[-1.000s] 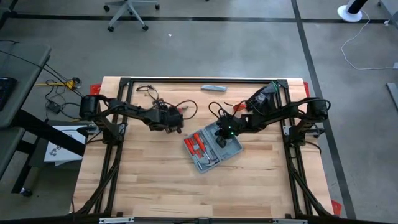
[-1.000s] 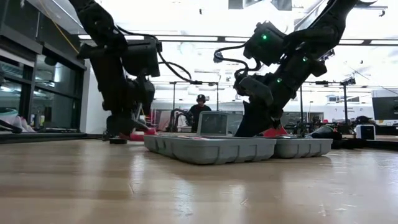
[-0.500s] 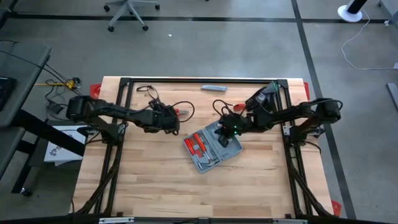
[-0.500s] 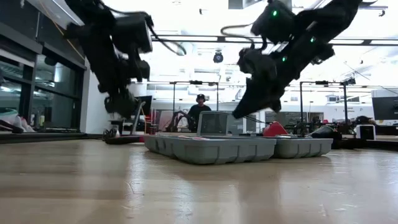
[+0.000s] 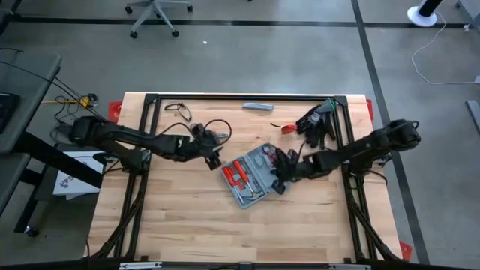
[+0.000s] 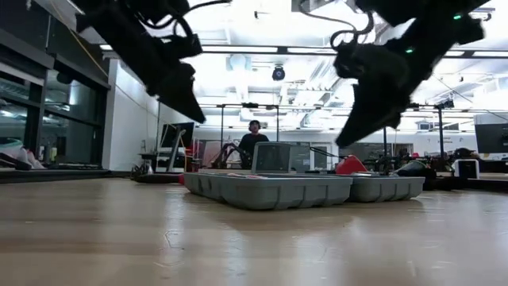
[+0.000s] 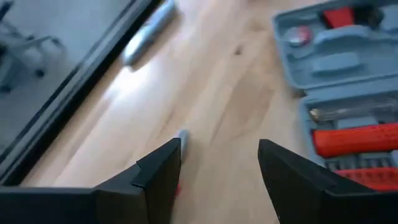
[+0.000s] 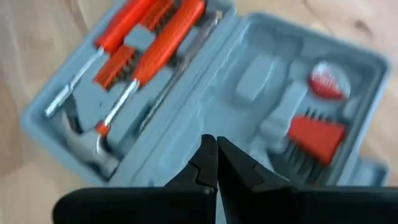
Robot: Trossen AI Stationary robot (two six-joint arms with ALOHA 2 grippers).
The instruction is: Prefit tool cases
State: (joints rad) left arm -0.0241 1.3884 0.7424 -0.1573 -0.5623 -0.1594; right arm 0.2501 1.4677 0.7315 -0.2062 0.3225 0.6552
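**Q:** From above, where is everything?

**A:** The blue-grey moulded plastic tool case [image 5: 256, 174] lies open, lid flat, mid-counter [image 5: 180, 217], I judge so its slots can be checked. My left pincer [image 5: 214, 157] hangs beside its left edge; my right pincer [image 5: 279, 177] reaches over its right half. Black gloves [image 5: 318, 120] lie together beyond the case.

**Q:** At counter height?

**A:** Both arms slant down above the case [image 6: 270, 189], neither touching it.

**Q:** Your left wrist?

**A:** My fingers [image 7: 155, 171] stand wide, holding nothing; a slim grey bar [image 7: 149, 31] lies farther off.

**Q:** Your right wrist?

**A:** My fingertips [image 8: 208, 158] are pressed together, empty, pointing at the emptier half of the case, beside the red-handled tools [image 8: 163, 38] in their slots.
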